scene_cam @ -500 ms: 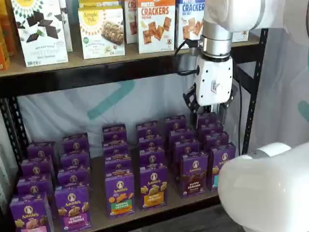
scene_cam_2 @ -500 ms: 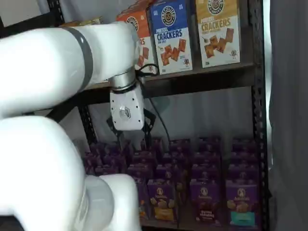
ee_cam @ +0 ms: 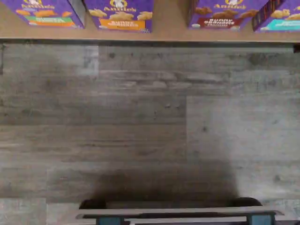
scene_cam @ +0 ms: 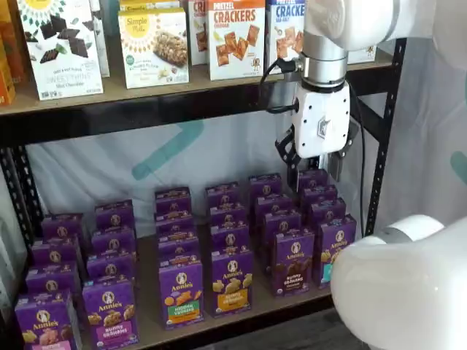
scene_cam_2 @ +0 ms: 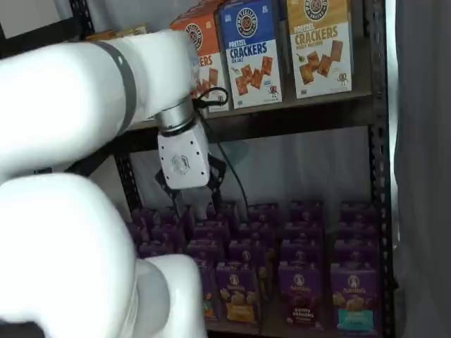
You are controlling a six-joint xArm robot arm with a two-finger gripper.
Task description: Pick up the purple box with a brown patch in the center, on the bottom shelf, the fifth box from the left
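Purple box [scene_cam: 293, 260] with brown band stands at front edge of bottom shelf [scene_cam: 149, 321], untouched. Gripper [scene_cam: 315, 170] above back row; fingers wide open.

Layout. The bottom shelf [scene_cam: 146, 332] carries rows of cartons running front to back. The purple box [scene_cam: 294, 261] stands at the front of its row, between two neighbouring front cartons [scene_cam: 233, 282] and [scene_cam: 334, 246]. The cracker boxes [scene_cam: 236, 38] stand on the board above. The gripper [scene_cam: 315, 169] hangs over the rear cartons.

The tool's [scene_cam: 315, 166] fingers are spread wide below its body.
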